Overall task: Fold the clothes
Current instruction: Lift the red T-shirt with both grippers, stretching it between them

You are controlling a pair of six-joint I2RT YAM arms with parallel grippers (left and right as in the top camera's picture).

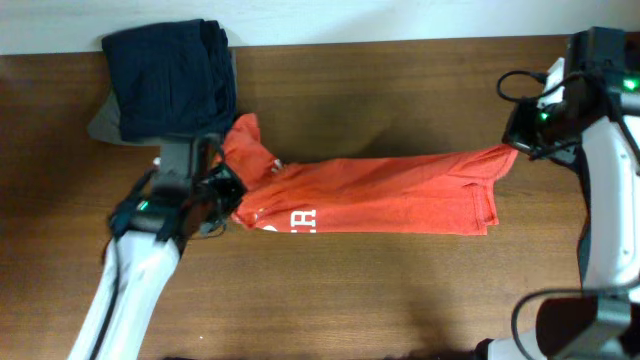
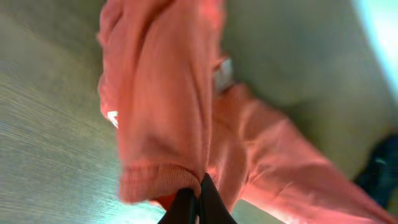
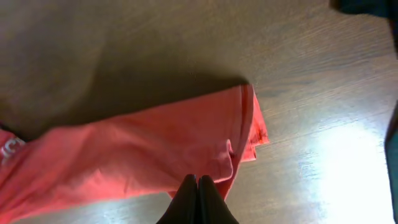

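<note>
Overhead, a navy garment [image 1: 170, 75] is lying folded far left, while left pincer [image 1: 226, 190] and right pincer [image 1: 515, 148] are pinching opposite ends of the orange T-shirt [image 1: 380, 195], seemingly folded lengthwise only.

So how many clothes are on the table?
At least 4 showing: the orange T-shirt stretched across the middle, a folded navy garment at the back left, a grey one peeking from under it, dark clothing at the right edge. More may be hidden.
</note>
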